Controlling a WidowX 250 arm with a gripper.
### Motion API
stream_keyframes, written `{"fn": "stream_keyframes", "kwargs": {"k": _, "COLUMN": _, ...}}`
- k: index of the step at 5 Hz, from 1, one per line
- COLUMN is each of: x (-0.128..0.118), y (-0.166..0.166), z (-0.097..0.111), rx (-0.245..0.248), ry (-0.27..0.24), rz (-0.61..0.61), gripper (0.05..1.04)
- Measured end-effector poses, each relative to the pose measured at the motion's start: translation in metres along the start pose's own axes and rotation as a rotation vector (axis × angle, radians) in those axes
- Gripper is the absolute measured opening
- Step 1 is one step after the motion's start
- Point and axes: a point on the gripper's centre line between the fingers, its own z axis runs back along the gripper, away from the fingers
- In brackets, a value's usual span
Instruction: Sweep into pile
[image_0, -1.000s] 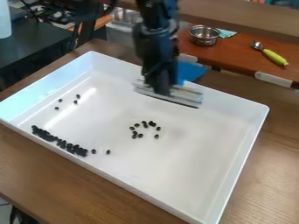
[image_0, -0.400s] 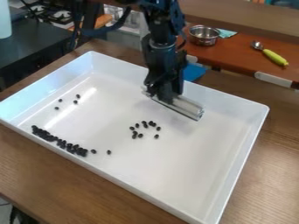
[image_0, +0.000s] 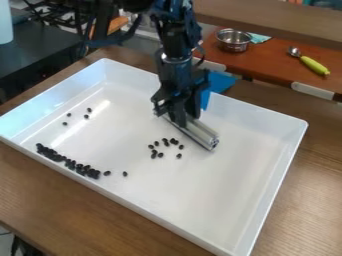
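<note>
My gripper (image_0: 179, 114) is black, and the long bar-shaped metal sweeper (image_0: 200, 134) is silvery grey. The small round beans (image_0: 80, 169) are solid black against the plain white rectangular plastic tray (image_0: 234, 200). I see brown wood grain on the table (image_0: 40, 200), bright blue on the flat piece (image_0: 219, 82) behind the tray, shiny silver on the round metal bowl (image_0: 234, 44), and yellow-green on the spoon's handle (image_0: 314, 65).

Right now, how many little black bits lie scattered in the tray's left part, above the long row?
4: the uppermost black bit, a second just below it, a third left of those, and a fourth lowest. None there looks hidden.
</note>
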Motion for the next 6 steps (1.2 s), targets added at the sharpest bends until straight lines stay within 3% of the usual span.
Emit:
{"fn": "stream_keyframes", "kwargs": {"k": 2, "x": -0.003, "y": 0.019, "z": -0.006, "rx": -0.032, "ry": -0.034, "rz": 0.025, "gripper": 0.340}}
{"fn": "stream_keyframes", "kwargs": {"k": 6, "x": 0.026, "y": 0.116, "z": 0.019, "rx": 0.011, "ry": -0.015, "rz": 0.053, "gripper": 0.340}}
